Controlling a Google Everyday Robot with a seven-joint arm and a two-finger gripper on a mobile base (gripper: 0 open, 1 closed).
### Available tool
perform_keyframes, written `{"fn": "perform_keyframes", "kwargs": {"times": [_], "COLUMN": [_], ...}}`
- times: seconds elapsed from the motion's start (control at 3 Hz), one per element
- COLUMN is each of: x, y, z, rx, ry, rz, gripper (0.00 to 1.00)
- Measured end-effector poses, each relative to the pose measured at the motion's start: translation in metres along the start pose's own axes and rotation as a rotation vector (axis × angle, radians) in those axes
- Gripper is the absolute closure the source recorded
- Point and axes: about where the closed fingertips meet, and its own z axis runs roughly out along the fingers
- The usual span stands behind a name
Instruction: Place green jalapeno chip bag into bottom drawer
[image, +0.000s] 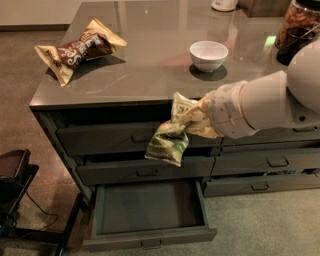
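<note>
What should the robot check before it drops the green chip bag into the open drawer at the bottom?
1. Bottom drawer pulled open: ok.
2. Room inside it: ok, it looks bare.
3. Gripper, in front of the upper drawers, shut on the green jalapeno chip bag: ok.
4. Bag above the opening: ok, it seems.
5. Bag low enough to let go gently: not ok, it hangs high.
6. Grip firm enough: cannot tell.
</note>
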Motion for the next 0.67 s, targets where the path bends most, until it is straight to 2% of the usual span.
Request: {"fn": "perform_keyframes", "kwargs": {"times": [0.33, 0.67], "x": [0.000, -0.005], "y": [-0.001, 0.028], "z": [0.000, 0.015], "rx": [0.001, -0.037], "ry": [0.001, -0.013], "rz": [-0.001, 0.008], "gripper": [1.00, 1.00]}}
